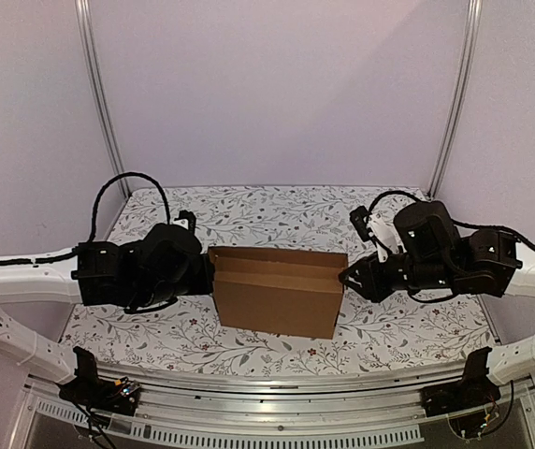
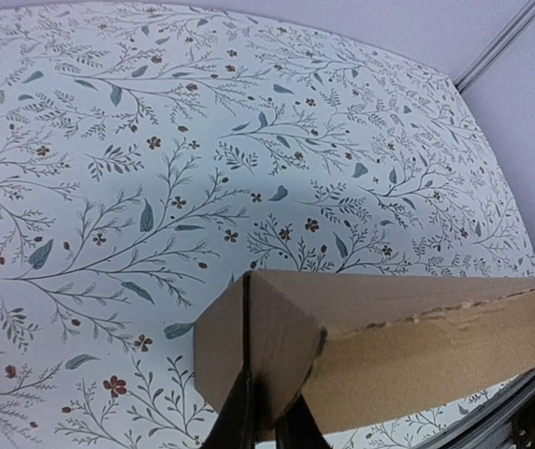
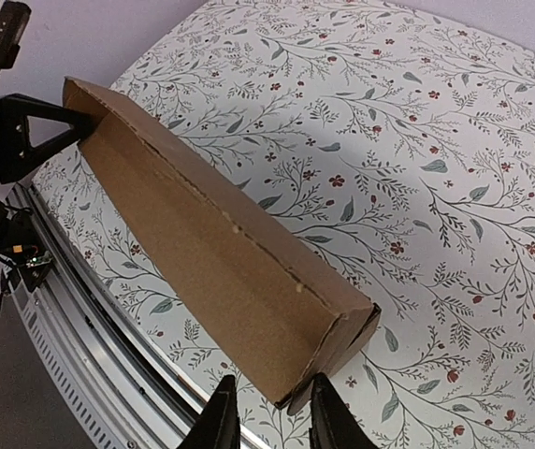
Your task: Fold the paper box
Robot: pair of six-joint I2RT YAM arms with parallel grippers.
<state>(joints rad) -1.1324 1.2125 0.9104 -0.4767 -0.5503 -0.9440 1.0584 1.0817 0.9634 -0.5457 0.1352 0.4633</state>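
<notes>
Your left hand [image 2: 267,423] clamps one end of the paper box [image 1: 277,299]. Your right hand [image 3: 269,418] straddles the other end; grip unclear.

The left arm [image 1: 24,276] and right arm [image 1: 529,277] reach inward, forearms nearly level, claws facing each other. The left gripper [image 2: 267,416] is pinched tight on an end wall of the paper box [image 2: 389,346]. The right gripper [image 3: 269,398] holds its fingers [image 3: 219,421] apart, the box's corner just ahead between them.
</notes>
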